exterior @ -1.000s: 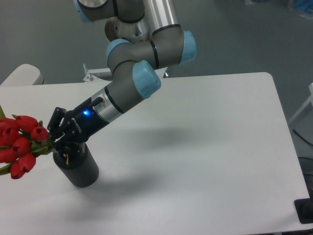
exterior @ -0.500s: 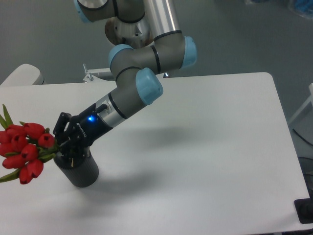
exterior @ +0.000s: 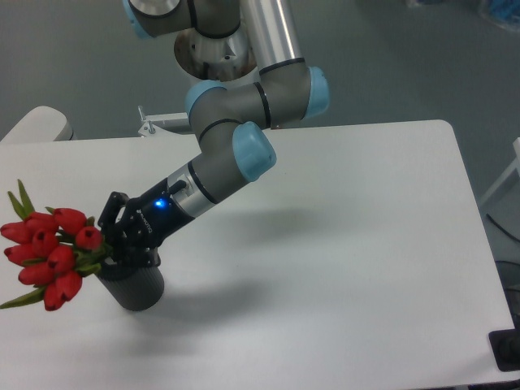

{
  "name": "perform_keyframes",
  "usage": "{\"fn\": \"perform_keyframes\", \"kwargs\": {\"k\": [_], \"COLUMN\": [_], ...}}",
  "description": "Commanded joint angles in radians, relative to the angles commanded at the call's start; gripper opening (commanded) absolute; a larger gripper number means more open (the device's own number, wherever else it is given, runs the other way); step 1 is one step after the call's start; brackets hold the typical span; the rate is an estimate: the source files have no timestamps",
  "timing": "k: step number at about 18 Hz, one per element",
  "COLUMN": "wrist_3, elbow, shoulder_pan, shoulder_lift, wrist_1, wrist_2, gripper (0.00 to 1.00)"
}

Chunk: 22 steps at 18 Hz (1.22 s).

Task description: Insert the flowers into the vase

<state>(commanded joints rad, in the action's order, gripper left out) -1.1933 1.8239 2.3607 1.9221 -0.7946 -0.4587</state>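
Observation:
The flowers [exterior: 50, 253] are a bunch of red tulip buds with green leaves, sticking out to the left at the table's left side. Their stems run right into my gripper [exterior: 119, 250], which is shut on them. The gripper sits right over the mouth of the vase [exterior: 134, 286], a dark ribbed cylinder standing upright on the white table [exterior: 341, 268]. The stem ends and the vase's hole are hidden behind the gripper's black fingers. The bunch is tilted, nearly level.
The arm [exterior: 227, 154] reaches down from the back middle toward the front left. A white rounded object [exterior: 36, 126] sits beyond the table's left back corner. A dark object [exterior: 508, 349] lies at the front right corner.
The gripper has moved down and to the right with the flowers, closing onto the vase's top. The bunch has shifted right and lower.

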Motion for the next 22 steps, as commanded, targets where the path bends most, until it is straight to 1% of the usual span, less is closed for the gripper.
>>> {"fn": "perform_keyframes", "kwargs": {"k": [2,3,6,7,9,10,13,19,22], "wrist_3": [-0.009,-0.009,-0.009,-0.011,-0.011,-0.011,-0.011,-0.011,-0.011], "elbow": [0.002,0.002,0.003,0.003,0.005,0.005,0.006,0.0,-0.011], "shoulder_pan": [0.008,0.009,0.032,0.041,0.057,0.064,0.092,0.161,0.195], "shoulder_lift": [-0.002,-0.002,-0.002,-0.002,-0.002,-0.003,-0.003,-0.002,0.017], "wrist_1": [0.002,0.002,0.002,0.003,0.003,0.002,0.003,0.002,0.002], "wrist_2": [0.003,0.002,0.003,0.003,0.003,0.005,0.005,0.005,0.003], "gripper": [0.61,0.67,0.77,0.81,0.94,0.98,1.0,1.0,1.0]}}
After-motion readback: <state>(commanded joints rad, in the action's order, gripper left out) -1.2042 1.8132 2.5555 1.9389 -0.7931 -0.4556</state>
